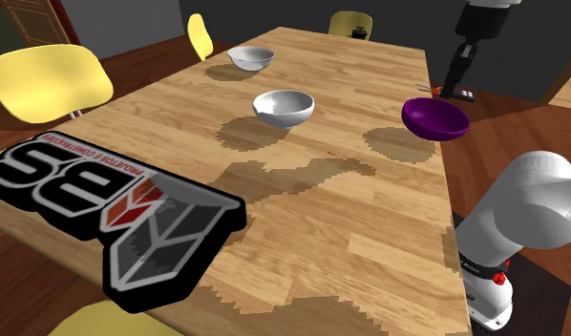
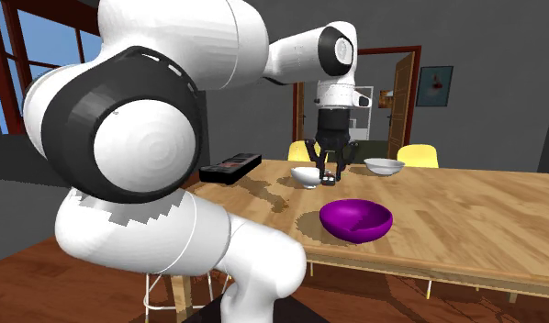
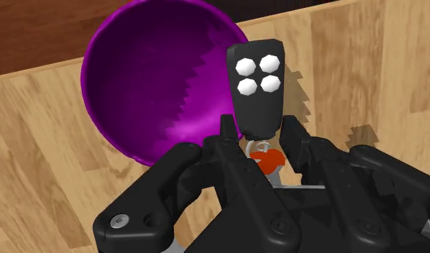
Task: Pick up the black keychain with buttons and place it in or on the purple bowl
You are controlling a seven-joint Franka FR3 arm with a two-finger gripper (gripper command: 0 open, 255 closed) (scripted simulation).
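The black keychain (image 3: 257,83) is a flat fob with white round buttons and a red tag on its ring. My gripper (image 3: 260,133) is shut on its lower end, one finger on each side. In the wrist view the fob's tip overlaps the rim of the purple bowl (image 3: 149,79), which lies below and to one side. In the shoulder view the gripper (image 1: 457,76) hangs in the air just beyond the purple bowl (image 1: 434,118), near the table's right edge. The second exterior view has the gripper (image 2: 330,170) with the keychain (image 2: 330,177) above and behind the bowl (image 2: 355,220).
Two white bowls (image 1: 284,107) (image 1: 250,58) stand further along the wooden table (image 1: 350,239). A black logo block (image 1: 102,200) lies at the shoulder view's near left. Yellow chairs (image 1: 45,81) ring the table. The table's right edge runs close to the purple bowl.
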